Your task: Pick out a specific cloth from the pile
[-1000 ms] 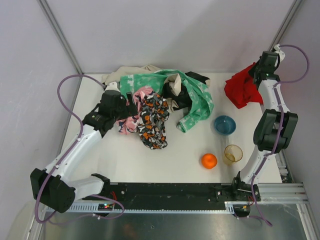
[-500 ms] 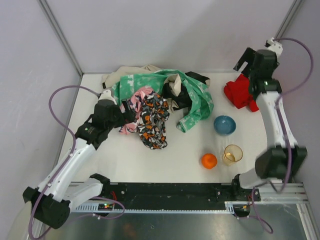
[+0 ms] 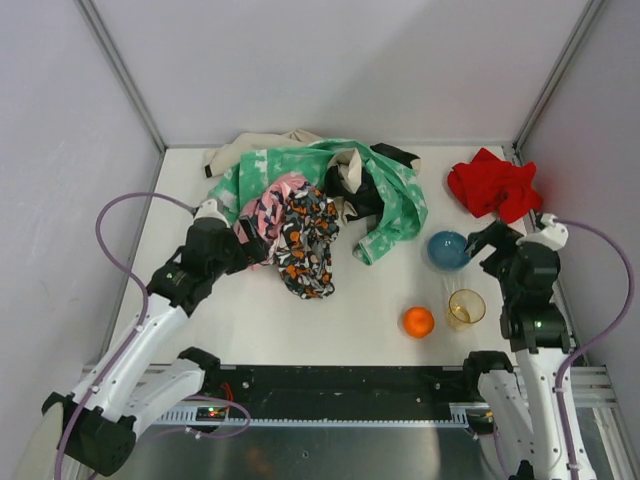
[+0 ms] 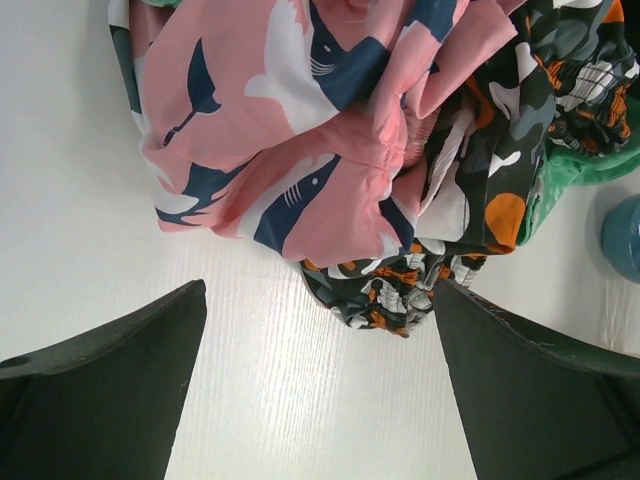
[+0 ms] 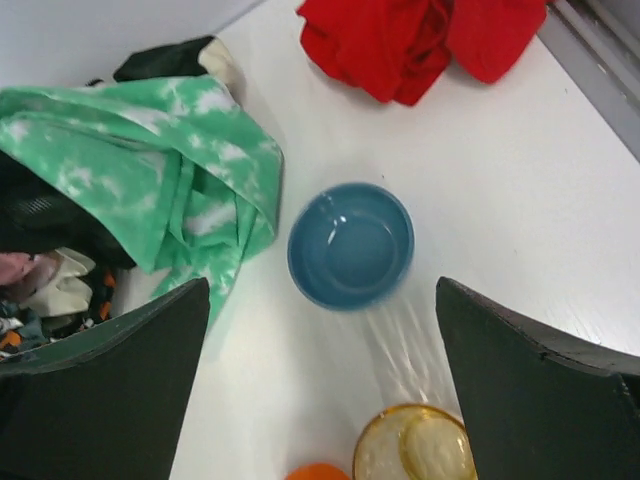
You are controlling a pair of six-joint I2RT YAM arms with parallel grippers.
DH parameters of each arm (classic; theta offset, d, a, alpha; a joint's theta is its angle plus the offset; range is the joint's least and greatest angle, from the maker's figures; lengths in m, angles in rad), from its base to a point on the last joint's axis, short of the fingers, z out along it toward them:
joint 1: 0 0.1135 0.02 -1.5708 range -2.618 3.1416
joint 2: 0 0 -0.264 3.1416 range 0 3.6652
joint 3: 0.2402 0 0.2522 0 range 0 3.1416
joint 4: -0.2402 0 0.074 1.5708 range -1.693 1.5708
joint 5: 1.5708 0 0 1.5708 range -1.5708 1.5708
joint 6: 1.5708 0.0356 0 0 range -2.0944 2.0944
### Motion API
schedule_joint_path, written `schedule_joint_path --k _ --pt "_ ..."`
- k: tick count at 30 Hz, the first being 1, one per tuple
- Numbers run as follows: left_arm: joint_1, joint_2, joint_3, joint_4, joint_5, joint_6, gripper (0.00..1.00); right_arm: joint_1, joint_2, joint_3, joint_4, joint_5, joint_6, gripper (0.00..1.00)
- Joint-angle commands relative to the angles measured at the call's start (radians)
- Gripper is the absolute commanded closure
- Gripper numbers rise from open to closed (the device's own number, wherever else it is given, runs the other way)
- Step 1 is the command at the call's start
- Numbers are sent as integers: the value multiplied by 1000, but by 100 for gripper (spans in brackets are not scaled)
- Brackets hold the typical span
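Note:
The red cloth [image 3: 490,187] lies crumpled on the table at the back right, apart from the pile [image 3: 310,200] and free of both grippers. It also shows at the top of the right wrist view as the red cloth [image 5: 410,40]. My right gripper [image 3: 492,243] hovers open nearer the front, over the blue bowl, holding nothing; in its own view the right gripper [image 5: 322,290] has its jaws wide apart. The left gripper [image 3: 245,248] stands open just at the pile's left edge. Ahead of the open left gripper [image 4: 320,300] lie the pile's pink shark-print fabric [image 4: 300,130] and black-and-orange fabric [image 4: 480,200].
A blue bowl [image 3: 449,249], a clear yellow cup [image 3: 466,307] and an orange ball [image 3: 418,321] stand between the pile and the right arm. The green mottled cloth [image 5: 150,160] reaches toward the bowl. Walls close the table at the back and both sides.
My right gripper opened and let go of the red cloth, which dropped onto the back right of the table. That arm then drew back toward the front. The left arm pulled back slightly.

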Motion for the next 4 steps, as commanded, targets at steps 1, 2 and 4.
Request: schedule_joint_path --k 1,2,4 --pt "-5 -19 -15 -5 -19 -36 0 0 -112 -23 -48 7 2 1" --pt "-4 -20 -17 -5 -21 -36 0 0 -123 -27 -58 18 3 0" --pt "-4 -21 -17 -5 -21 -36 0 0 -131 -33 -65 33 5 1"
